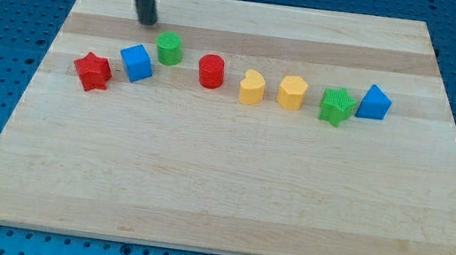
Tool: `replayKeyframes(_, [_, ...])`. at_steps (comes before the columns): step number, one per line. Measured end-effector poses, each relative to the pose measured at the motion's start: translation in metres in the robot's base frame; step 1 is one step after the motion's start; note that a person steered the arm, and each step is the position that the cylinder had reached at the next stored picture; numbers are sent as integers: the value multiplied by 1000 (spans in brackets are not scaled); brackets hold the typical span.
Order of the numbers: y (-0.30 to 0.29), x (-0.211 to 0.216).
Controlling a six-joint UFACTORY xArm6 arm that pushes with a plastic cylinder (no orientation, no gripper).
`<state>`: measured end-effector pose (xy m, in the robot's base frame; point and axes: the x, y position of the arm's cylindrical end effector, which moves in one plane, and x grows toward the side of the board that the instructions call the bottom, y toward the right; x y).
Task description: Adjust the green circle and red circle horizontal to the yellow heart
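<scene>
The green circle (168,48) sits left of centre near the view's top. The red circle (211,71) is just to its right and slightly lower. The yellow heart (252,87) lies right of the red circle, a little lower again. My tip (147,20) is above and to the left of the green circle, a short gap away, not touching it.
A red star (92,71) and a blue cube (137,63) lie left of the green circle. A yellow hexagon (292,92), a green star (336,106) and a blue block (374,102) continue the row to the right. The wooden board (219,189) rests on a blue perforated table.
</scene>
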<state>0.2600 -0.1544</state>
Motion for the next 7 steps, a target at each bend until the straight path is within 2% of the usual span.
replayKeyframes(1, [8, 22])
replayKeyframes(2, [8, 66])
replayKeyframes(3, [8, 81])
replayKeyframes(4, [8, 52])
replayKeyframes(5, [12, 57])
replayKeyframes(6, [12, 89])
replayKeyframes(7, [12, 99])
